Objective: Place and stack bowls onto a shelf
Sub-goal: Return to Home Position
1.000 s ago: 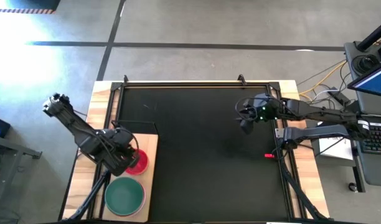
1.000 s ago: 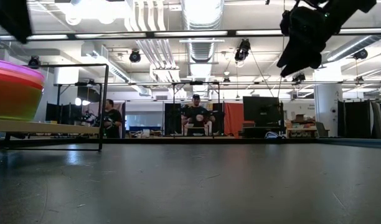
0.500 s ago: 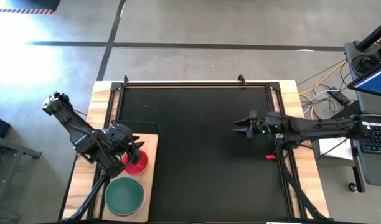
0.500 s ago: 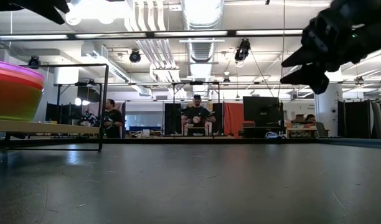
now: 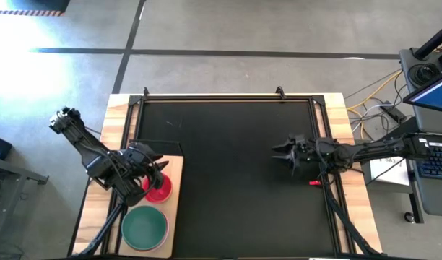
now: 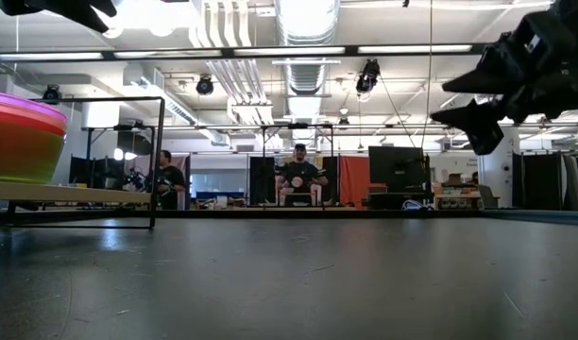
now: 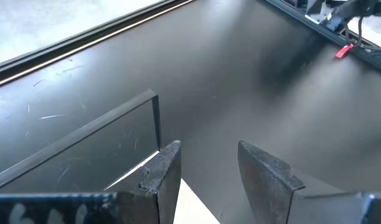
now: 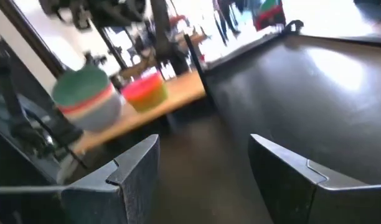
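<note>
My left gripper [image 5: 157, 172] hangs over the shelf [image 5: 175, 165] at the mat's [image 5: 235, 195] left edge, its fingers apart with nothing between them; in the low view it sits high above the bowls, not touching them. My right gripper [image 5: 280, 150] is raised over the right part of the mat, well apart from the shelf, pointing toward it, with its fingers also apart and empty. All the bowls I can see stand on the shelf in two stacks side by side. The magenta stack [image 5: 162, 190] is partly covered from above by my left gripper; from the side it shows magenta over orange-red over yellow-green. The teal stack [image 5: 144, 225] stands just beside it on the shelf's near end, teal on top, with white, red and grey-blue bands below it in the right wrist view.
</note>
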